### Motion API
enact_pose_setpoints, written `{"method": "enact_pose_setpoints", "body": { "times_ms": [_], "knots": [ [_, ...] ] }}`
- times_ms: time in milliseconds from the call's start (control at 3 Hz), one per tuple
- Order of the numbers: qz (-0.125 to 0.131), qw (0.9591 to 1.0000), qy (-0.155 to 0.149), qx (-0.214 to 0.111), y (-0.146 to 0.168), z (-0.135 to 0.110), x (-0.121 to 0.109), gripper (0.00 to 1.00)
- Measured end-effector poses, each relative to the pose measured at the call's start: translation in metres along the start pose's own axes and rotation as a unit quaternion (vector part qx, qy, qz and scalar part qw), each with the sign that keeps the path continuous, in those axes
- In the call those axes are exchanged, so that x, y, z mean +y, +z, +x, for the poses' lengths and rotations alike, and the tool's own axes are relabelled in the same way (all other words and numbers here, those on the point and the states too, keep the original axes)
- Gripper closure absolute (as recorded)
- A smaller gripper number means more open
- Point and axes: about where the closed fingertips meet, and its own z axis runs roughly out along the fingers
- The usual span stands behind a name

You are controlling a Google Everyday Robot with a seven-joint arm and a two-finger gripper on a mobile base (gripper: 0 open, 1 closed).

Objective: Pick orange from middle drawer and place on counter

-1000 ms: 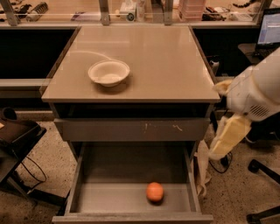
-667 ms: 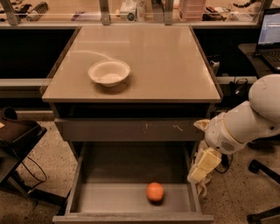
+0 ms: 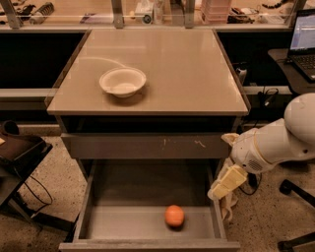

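Note:
The orange [image 3: 174, 215] lies on the grey floor of the open middle drawer [image 3: 123, 222], right of centre and near the front lip. The glossy beige counter [image 3: 172, 64] tops the cabinet above it. My gripper [image 3: 219, 189] hangs from the white arm [image 3: 275, 142] over the drawer's right side wall. It is up and to the right of the orange and does not touch it. Nothing shows in the gripper.
A shallow white bowl [image 3: 122, 81] sits on the left half of the counter. A closed drawer front with pale scratches [image 3: 147, 145] is above the open drawer. A laptop [image 3: 302, 39] stands at the right. A cluttered bench [image 3: 147, 12] runs behind, and dark furniture [image 3: 19, 152] is at the left.
My arm and gripper have moved left and down, from beside the cabinet's right edge to the open drawer's right wall. The orange and bowl have not moved.

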Motion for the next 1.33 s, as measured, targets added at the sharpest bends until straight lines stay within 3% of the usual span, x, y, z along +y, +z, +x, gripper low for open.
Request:
{"method": "enact_pose_setpoints", "body": {
  "times_ms": [333,667,1000,1333],
  "knots": [
    [0.065,0.9968,0.04,-0.022,0.01,0.014,-0.024,0.0],
    [0.105,0.9932,0.039,-0.035,0.006,0.007,-0.044,0.0],
    [0.105,0.9932,0.039,-0.035,0.006,0.007,-0.044,0.0],
    [0.092,0.9927,0.071,-0.032,0.042,0.023,-0.053,0.0]
  ]
}}
